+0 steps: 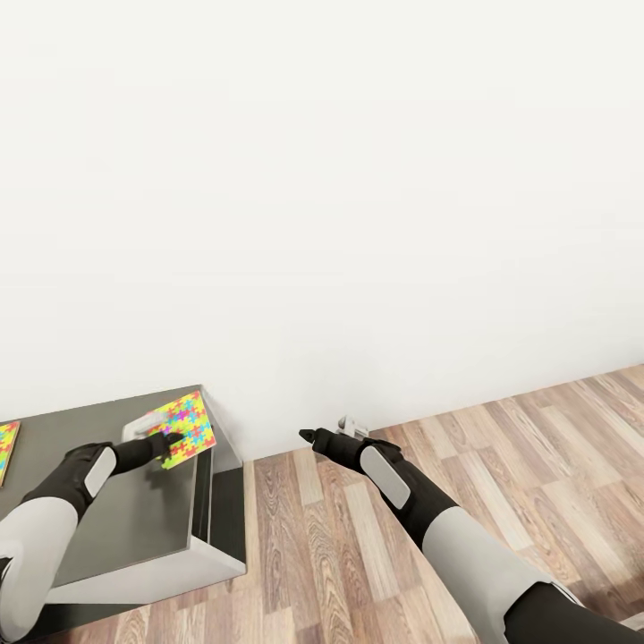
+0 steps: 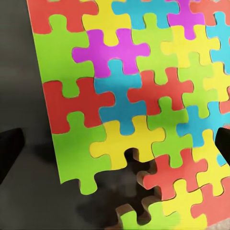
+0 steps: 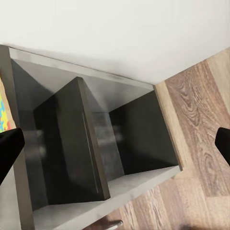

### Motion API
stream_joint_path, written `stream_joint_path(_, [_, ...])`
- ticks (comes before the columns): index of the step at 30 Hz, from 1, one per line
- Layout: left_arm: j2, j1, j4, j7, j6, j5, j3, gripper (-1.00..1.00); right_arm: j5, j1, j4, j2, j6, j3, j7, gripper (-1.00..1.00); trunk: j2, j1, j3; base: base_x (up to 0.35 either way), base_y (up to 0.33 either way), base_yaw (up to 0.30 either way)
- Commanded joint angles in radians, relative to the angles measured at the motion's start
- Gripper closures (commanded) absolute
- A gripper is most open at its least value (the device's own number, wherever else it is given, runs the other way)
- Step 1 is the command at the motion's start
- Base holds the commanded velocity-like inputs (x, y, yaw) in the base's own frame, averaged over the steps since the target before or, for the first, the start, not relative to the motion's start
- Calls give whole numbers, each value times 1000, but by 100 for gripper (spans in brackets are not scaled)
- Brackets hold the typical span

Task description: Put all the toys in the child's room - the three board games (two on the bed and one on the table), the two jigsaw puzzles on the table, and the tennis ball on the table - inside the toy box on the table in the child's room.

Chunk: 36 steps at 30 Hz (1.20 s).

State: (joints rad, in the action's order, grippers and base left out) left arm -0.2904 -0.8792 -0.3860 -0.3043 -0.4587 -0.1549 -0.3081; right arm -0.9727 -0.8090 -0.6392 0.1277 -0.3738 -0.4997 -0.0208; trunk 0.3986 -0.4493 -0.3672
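White wall (image 1: 322, 179) fills most of the head view, meeting a wood-plank floor (image 1: 447, 501) that runs wide and bare to the right. Low at the left stands the table (image 1: 125, 528), its dark grey top ending in a right edge above an open-sided shelf space; the right wrist view looks into those compartments (image 3: 139, 139), dark and holding nothing that can be made out.

One jigsaw puzzle (image 1: 183, 427) lies near the table's far right corner, askew, resting on the tabletop. The left gripper (image 1: 168, 444) is at the puzzle's near edge; in the left wrist view its dark fingers (image 2: 10, 151) stand wide apart at either side of the sheet (image 2: 139, 110), spread and grasping nothing. A gap of missing pieces shows at the sheet's near edge.

Another puzzle (image 1: 7, 447) is cut off by the frame's left border.

Over the floor, well clear of the table, hangs the right gripper (image 1: 311, 436), fingers parted and unloaded.
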Motion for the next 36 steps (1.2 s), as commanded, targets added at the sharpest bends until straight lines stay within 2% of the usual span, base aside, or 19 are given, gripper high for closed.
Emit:
stream_joint_path(1, [-3, 0, 10, -10, -8, 6, -5, -100, -5, -1, 0, 0, -2, -2, -2, -100, 1, -1, -2, 0, 0, 0])
stream_joint_path(16, [-38, 0, 10, -40, -15, 4, -25, -100, -5, -1, 0, 0, -2, -2, -2, -100, 1, -1, -2, 0, 0, 0])
stream_joint_path(25, [-70, 0, 10, -122, -40, 3, -27, -100, -5, -1, 0, 0, -2, -2, -2, -100, 1, -1, -2, 0, 0, 0])
stream_joint_path(31, [-82, 0, 10, -141, -48, 3, -28, -100, -5, -1, 0, 0, -2, -2, -2, -100, 1, -1, -2, 0, 0, 0])
stream_joint_path(36, [-101, 0, 9, -148, -64, -2, -28, -100, -4, -1, 0, 0, -2, -2, -2, -100, 1, -1, -2, 0, 0, 0])
